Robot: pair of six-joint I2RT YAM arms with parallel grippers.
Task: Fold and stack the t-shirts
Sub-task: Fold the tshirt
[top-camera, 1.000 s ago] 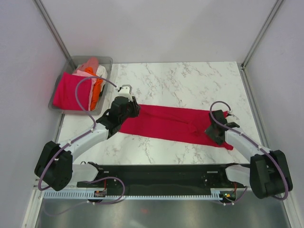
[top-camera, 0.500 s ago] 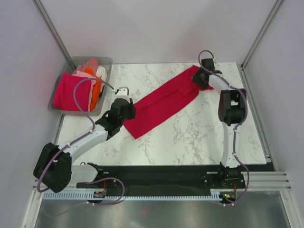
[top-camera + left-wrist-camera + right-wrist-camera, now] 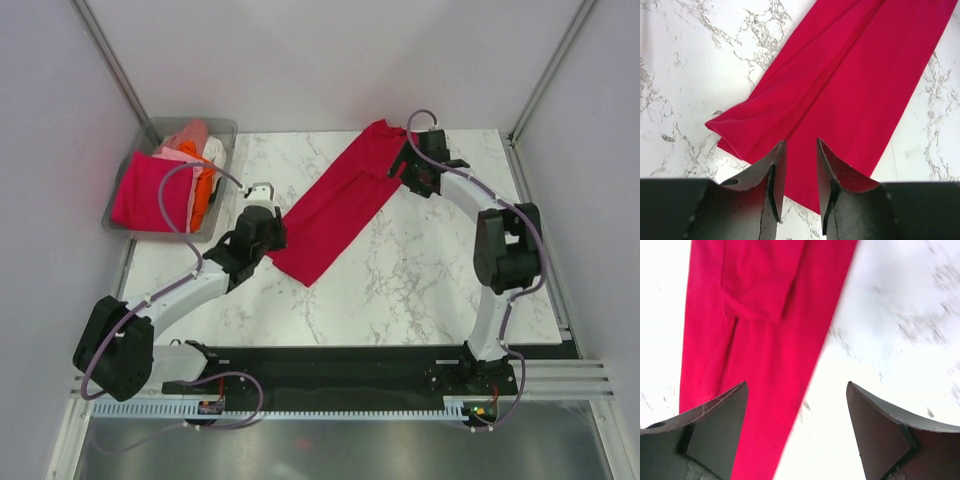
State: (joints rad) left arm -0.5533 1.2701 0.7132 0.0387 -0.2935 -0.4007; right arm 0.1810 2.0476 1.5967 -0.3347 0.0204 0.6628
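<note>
The crimson red t-shirt (image 3: 335, 200) lies folded into a long strip, diagonal across the marble table from near the left gripper to the far right. My left gripper (image 3: 275, 235) hovers over the strip's near end (image 3: 840, 100); its jaws (image 3: 801, 145) stand a narrow gap apart, gripping nothing. My right gripper (image 3: 403, 168) is wide open over the strip's far end (image 3: 755, 340), straddling its right edge (image 3: 796, 384). Magenta-pink (image 3: 145, 192), orange (image 3: 200, 190), pale pink (image 3: 188, 135) and white (image 3: 213, 150) shirts lie in the bin.
The clear grey plastic bin (image 3: 228, 128) stands at the back left corner of the marble table (image 3: 420, 280). Grey walls and metal posts close in the table at left, back and right. The black arm rail runs along the near edge.
My right gripper swung the shirt's right end from the front right round to the back, turning the strip diagonal, and now stands open over it. The left gripper stayed at the near end.
</note>
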